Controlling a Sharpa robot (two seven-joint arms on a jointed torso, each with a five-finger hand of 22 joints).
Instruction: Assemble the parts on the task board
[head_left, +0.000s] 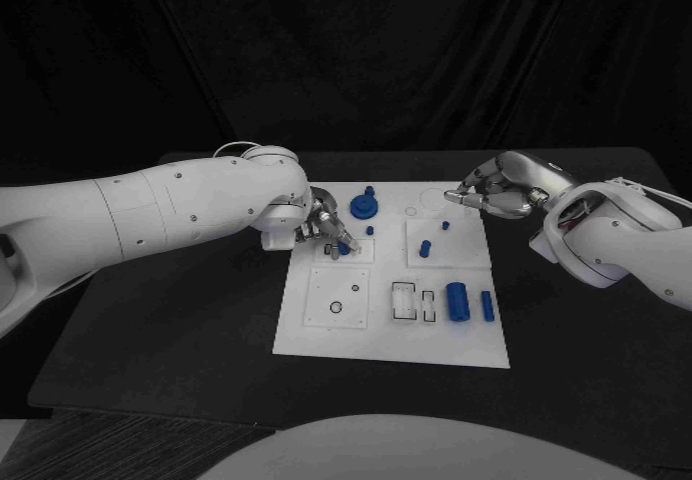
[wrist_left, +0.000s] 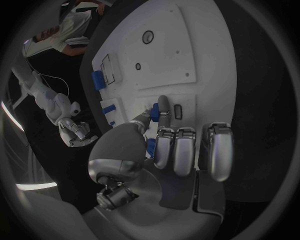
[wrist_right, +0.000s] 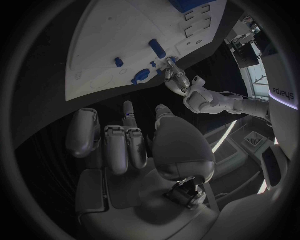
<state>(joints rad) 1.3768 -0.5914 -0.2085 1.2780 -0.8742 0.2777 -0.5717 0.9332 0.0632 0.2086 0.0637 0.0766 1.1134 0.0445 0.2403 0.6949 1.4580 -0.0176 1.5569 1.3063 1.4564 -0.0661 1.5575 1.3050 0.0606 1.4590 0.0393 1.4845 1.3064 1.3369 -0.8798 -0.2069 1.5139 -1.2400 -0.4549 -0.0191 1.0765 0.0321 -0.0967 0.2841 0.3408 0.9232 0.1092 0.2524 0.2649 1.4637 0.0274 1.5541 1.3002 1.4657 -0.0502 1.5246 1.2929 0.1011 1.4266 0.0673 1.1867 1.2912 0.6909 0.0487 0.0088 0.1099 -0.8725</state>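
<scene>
Here the left hand (head_left: 310, 222) is over the left part of the task board (head_left: 389, 345) and pinches a small blue peg (wrist_left: 154, 112) between the thumb and one finger, while its other fingers are curled in. From the board's middle, the peg is at about ten o'clock, just above a small square plate on the board. I judge that the step in hand is to set this peg into a seat there, though I cannot tell which hole is meant, because the fingers hide it.

To do it well, the peg should be kept upright and brought straight down. The pinch should open only when the peg stands by itself. The blue round part (head_left: 364, 207) at twelve o'clock is near, so the fingers must not push it.

The right hand (head_left: 498, 190) hovers at the board's far right corner, at about one o'clock. Its fingers are curled in and I see nothing in them. It should keep away from the blue cylinder (head_left: 456, 301) and the blue bar (head_left: 488, 306) at four o'clock.
</scene>
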